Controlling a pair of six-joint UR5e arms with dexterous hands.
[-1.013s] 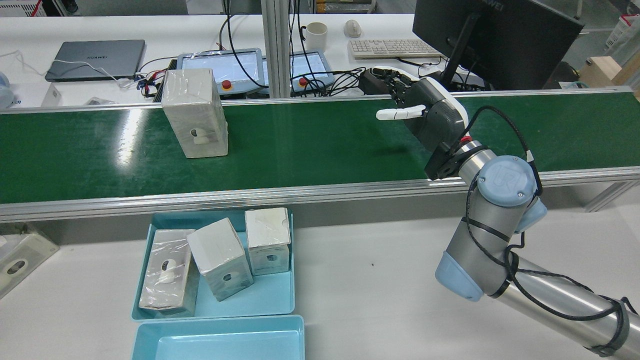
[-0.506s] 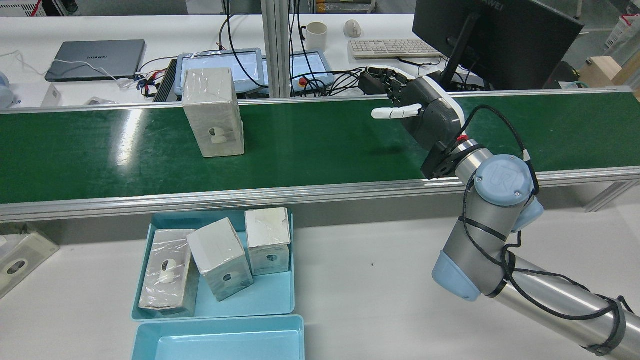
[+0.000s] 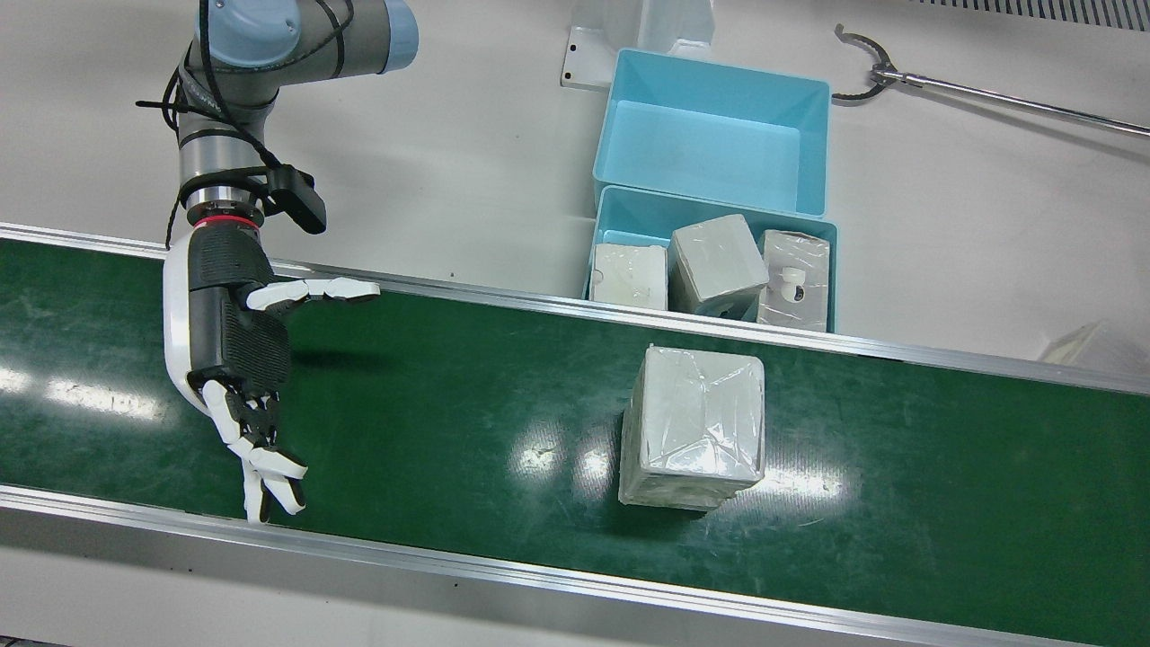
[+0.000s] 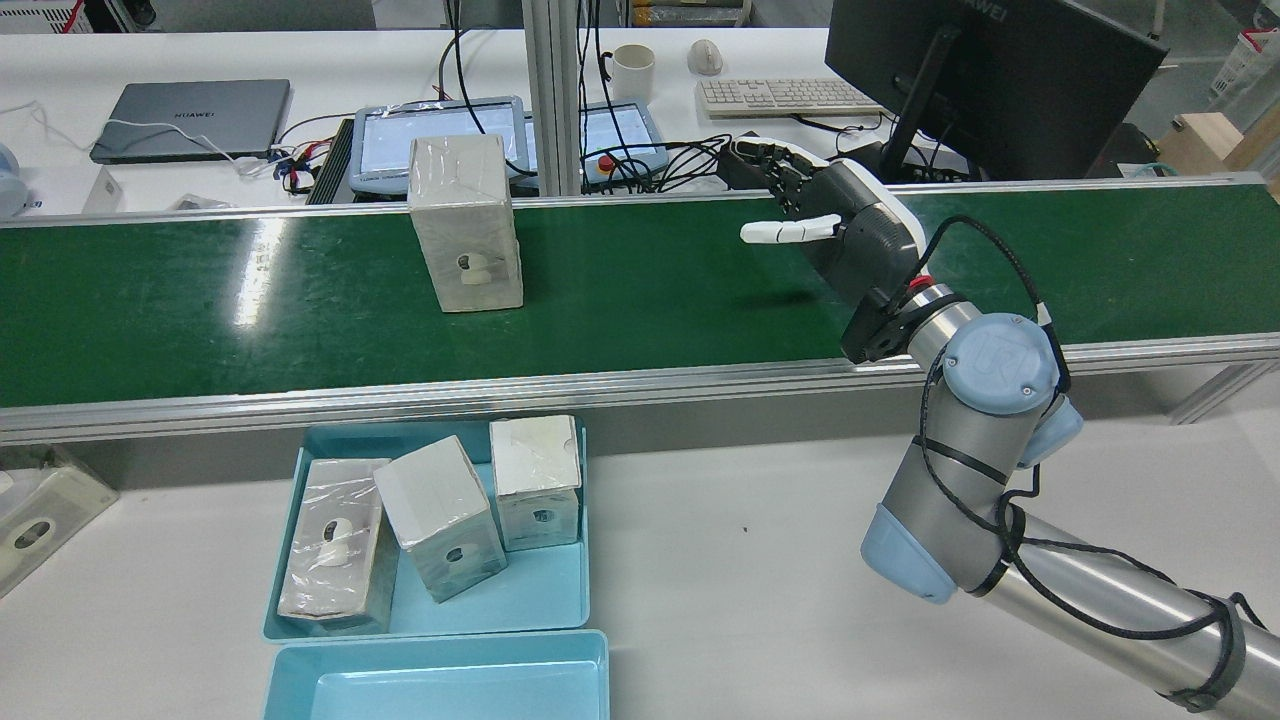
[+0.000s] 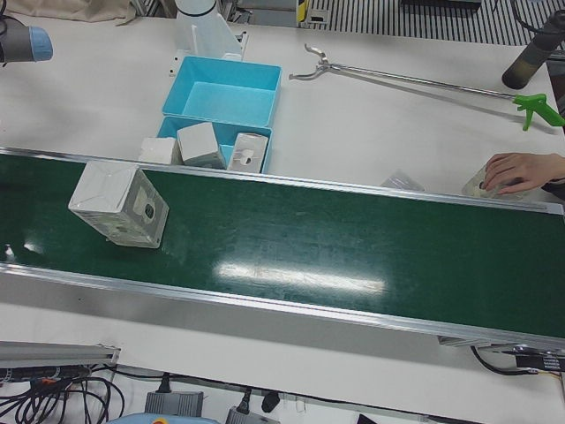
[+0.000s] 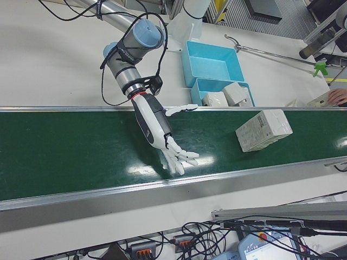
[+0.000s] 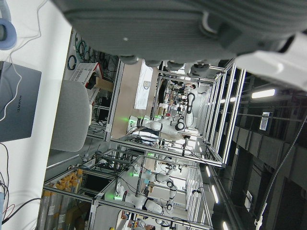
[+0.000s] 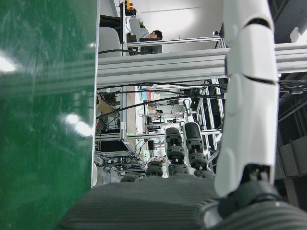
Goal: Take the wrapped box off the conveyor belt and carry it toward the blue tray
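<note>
Green conveyor belt (image 4: 640,300) is carrying the standing wrapped box (image 4: 466,223), well apart from the right hand (image 4: 835,235), which is waiting with fingers spread and holding nothing, thumb side facing the box.

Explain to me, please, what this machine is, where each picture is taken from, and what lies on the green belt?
This is a robot arm ending in a many-fingered hand. The right hand hangs open over the green conveyor belt, fingers spread, holding nothing. One picture looks almost straight down, one looks from behind the robot, two face it from the operators' side, and two come from cameras on the hands. One wrapped box stands on the belt, apart from the hand. Beside the belt, a blue tray holds three similar boxes; a second tray behind it looks empty. The left hand shows only as a blurred dark edge in its own camera.
</note>
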